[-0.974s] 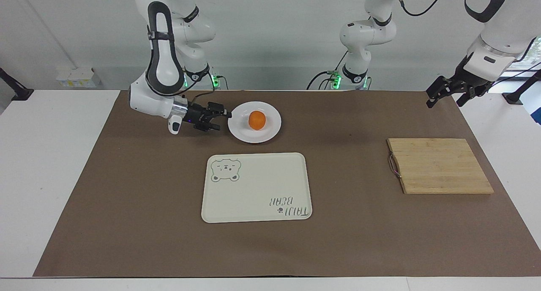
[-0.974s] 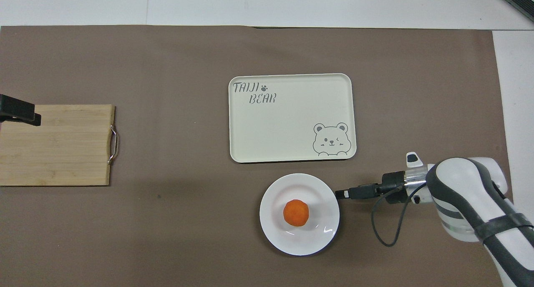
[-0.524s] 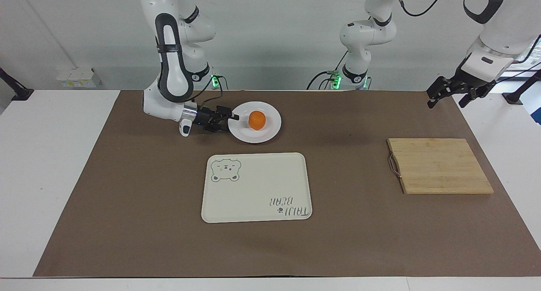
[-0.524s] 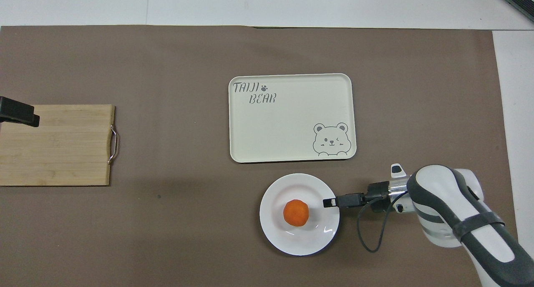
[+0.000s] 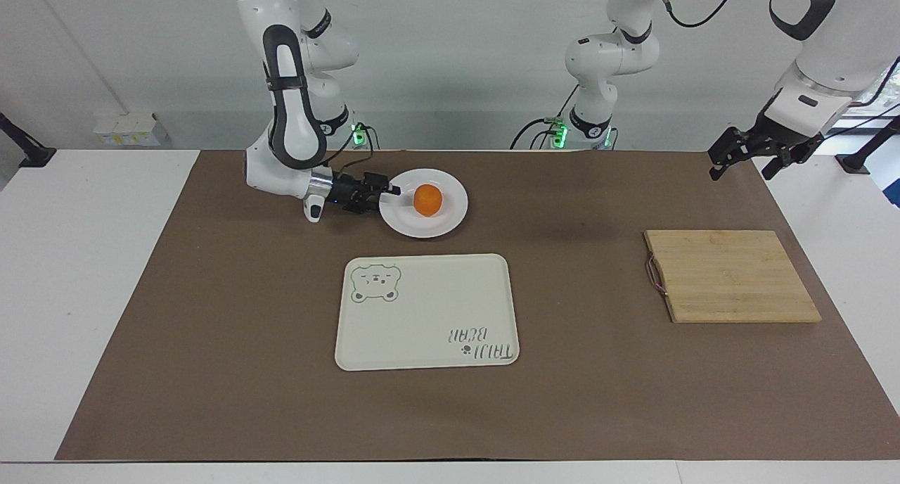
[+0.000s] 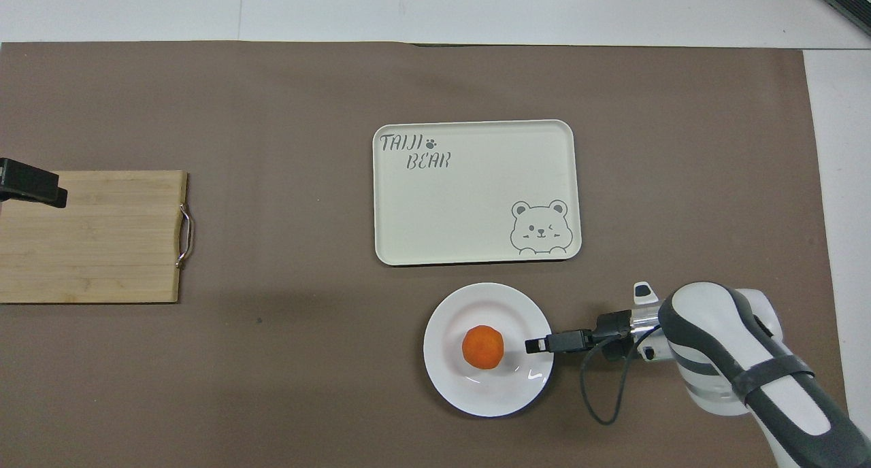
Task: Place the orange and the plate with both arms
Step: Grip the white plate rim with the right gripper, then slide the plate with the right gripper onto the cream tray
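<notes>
Right arm: bent low over the table from its base, the forearm laid almost level and directed at the plate (image 5: 450, 213) from the right arm's end of the table.
Right gripper (image 5: 389, 191): positioned at the plate's rim, one finger above the rim and one below; the fingers (image 6: 537, 345) are spread apart around the rim, and contact with it cannot be confirmed.
Left arm: held raised at its own end of the table, waiting.
Left gripper (image 5: 747, 153): suspended in the air above the table edge, fingers spread wide, nothing held.
Orange (image 5: 427, 200): seated in the middle of the plate.
Plate: set on the brown mat (image 5: 211, 329), nearer to the robots than the tray (image 5: 422, 315).
Cutting board (image 5: 731, 276): laid toward the left arm's end.
</notes>
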`<state>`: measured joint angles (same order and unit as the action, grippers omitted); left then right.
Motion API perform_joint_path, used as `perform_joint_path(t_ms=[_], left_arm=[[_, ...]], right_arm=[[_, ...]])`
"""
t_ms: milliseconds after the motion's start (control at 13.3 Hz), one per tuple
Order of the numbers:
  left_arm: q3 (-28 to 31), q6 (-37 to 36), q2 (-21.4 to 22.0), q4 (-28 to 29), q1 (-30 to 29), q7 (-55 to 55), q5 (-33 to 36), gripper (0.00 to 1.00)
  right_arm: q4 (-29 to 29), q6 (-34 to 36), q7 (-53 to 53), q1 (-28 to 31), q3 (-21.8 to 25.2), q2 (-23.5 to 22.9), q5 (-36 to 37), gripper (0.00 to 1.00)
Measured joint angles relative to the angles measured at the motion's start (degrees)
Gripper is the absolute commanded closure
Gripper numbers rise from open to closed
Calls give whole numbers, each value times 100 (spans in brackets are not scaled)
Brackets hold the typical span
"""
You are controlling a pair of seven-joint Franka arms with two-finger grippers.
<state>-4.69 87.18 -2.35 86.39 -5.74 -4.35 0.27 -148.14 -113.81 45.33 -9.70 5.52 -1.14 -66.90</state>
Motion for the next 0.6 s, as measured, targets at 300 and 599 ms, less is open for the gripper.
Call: perform_joint_path(t_ms=[300, 599], left_arm=[[14, 0, 0, 0, 0, -1, 0, 0], [12, 0, 0, 0, 0, -2, 0, 0]], right_arm=[[-49, -15, -49, 0, 1, 0, -68, 100], [-32, -242, -54, -138, 1, -10, -69, 100]])
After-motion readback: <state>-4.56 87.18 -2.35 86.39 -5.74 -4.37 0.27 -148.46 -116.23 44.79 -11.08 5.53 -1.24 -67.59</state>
